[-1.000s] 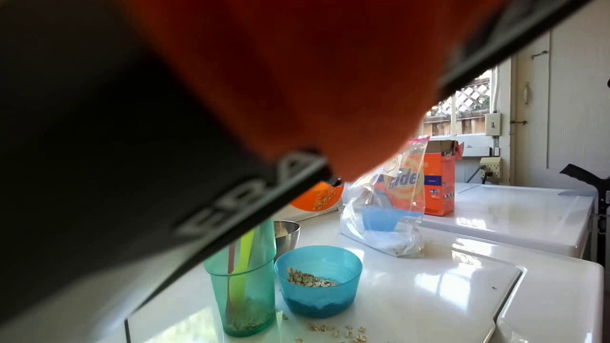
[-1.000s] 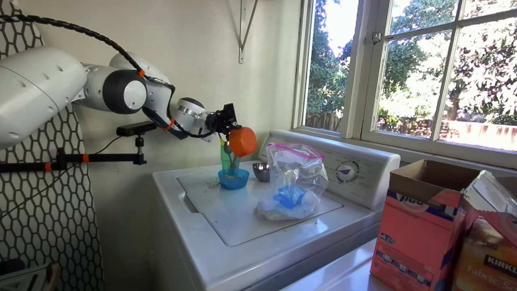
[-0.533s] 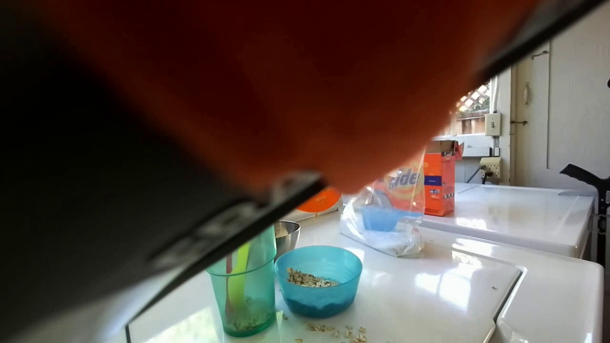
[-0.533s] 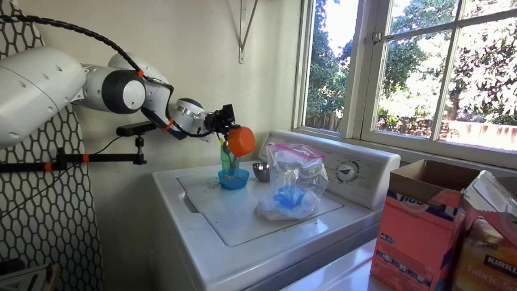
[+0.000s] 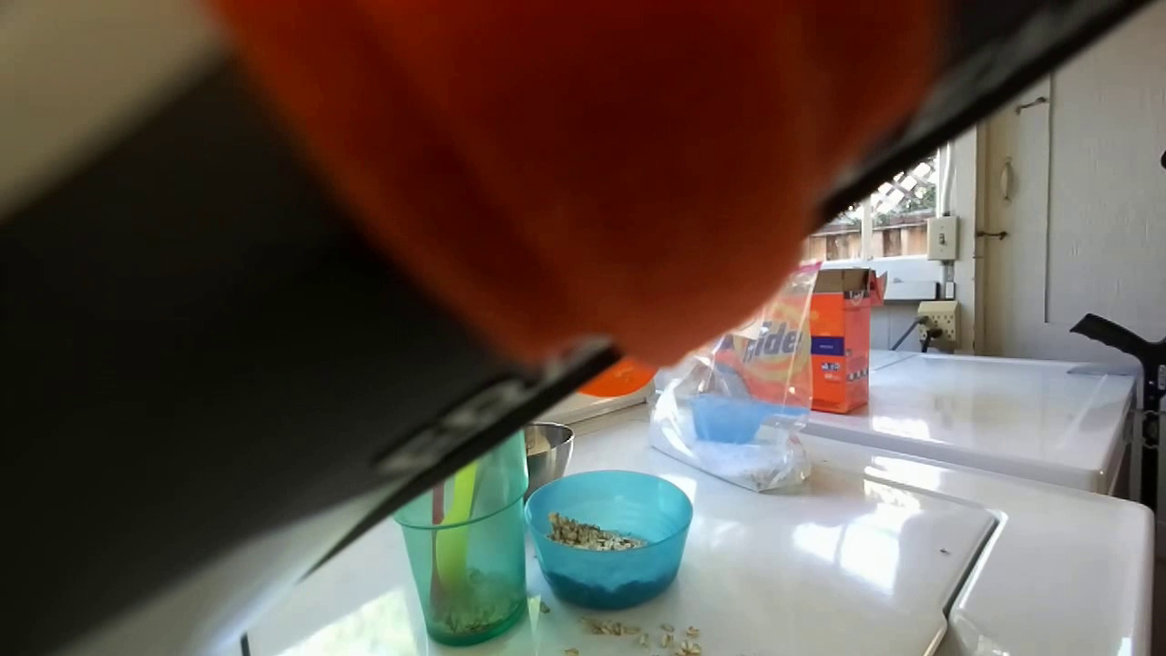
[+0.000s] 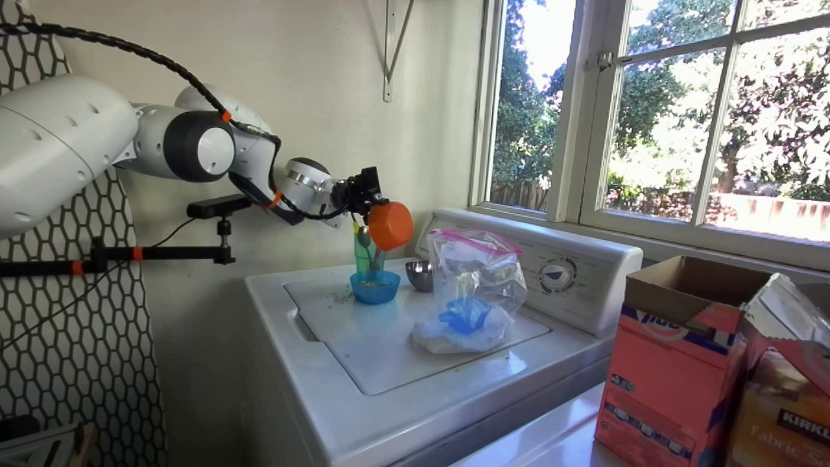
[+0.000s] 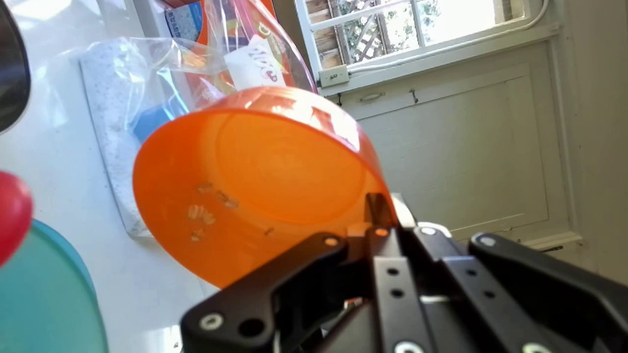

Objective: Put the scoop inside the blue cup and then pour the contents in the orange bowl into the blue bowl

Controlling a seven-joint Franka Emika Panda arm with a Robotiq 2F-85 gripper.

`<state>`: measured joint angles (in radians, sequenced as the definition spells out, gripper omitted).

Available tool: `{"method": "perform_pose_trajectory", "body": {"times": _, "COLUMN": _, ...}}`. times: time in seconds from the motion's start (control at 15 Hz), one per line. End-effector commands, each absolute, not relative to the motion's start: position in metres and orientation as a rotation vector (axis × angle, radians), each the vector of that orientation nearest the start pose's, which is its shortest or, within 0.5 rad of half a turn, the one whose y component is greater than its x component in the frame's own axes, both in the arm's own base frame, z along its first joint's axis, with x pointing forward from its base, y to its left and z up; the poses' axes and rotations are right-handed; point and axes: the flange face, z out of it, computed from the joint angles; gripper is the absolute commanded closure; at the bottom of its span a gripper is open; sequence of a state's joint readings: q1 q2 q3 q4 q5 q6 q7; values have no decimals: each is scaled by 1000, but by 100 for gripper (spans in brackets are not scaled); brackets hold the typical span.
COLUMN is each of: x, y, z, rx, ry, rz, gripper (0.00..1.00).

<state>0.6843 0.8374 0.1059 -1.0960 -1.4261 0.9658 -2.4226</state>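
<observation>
Bright orange round plastic bowl (image 7: 284,171) is held aloft at the centre of the wrist view, tilted onto its side with the mouth turned toward the lens; in an exterior view it is seen near the middle of the frame, above and apart from the white washing-machine top (image 6: 402,350). Its side wall is pinched at the rim by the black two-fingered gripper (image 7: 391,211), one finger being placed inside and one outside. Only a few pale flakes (image 7: 201,214) are seen clinging to the inner wall, so the pouring is judged nearly complete. Flakes are also contained in the low blue plastic bowl (image 5: 642,503), stood just beside the tall translucent teal plastic tumbler (image 5: 501,569) at the lower middle of the frame in an exterior view; whether the two touch cannot be made out. Inside that tumbler the slim red-pink plastic scoop (image 5: 438,507) is seen, so the first part is judged done. As for handling, the orange bowl is expected to be light and fairly stiff, with slight give in its wall; it is unlikely to be broken, but its smooth surface may be slippery, and a swivel between the fingers could be brought on by tipping. Hold is best taken on the wall at the rim, opposite the pouring lip, with pressure enough to stop rotation without the wall being bent.
</observation>
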Motion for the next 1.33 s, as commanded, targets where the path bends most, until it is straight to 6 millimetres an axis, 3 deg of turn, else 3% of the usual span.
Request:
{"method": "perform_pose_trajectory", "body": {"times": 0.0, "x": 593, "y": 361, "z": 394, "rx": 165, "ry": 2008, "rz": -2020, "gripper": 99}}
{"method": "perform_pose_trajectory", "body": {"times": 0.4, "x": 598, "y": 356, "z": 399, "rx": 181, "ry": 2010, "rz": -1987, "gripper": 99}}
{"method": "perform_pose_trajectory", "body": {"times": 0.67, "x": 599, "y": 352, "z": 400, "rx": 290, "ry": 2066, "rz": -1926, "gripper": 99}}
{"method": "perform_pose_trajectory", "body": {"times": 0.93, "x": 605, "y": 341, "z": 403, "rx": 425, "ry": 2235, "rz": -1768, "gripper": 99}}
{"method": "perform_pose_trajectory", "body": {"times": 1.27, "x": 619, "y": 311, "z": 413, "rx": 659, "ry": 2362, "rz": -1620, "gripper": 99}}
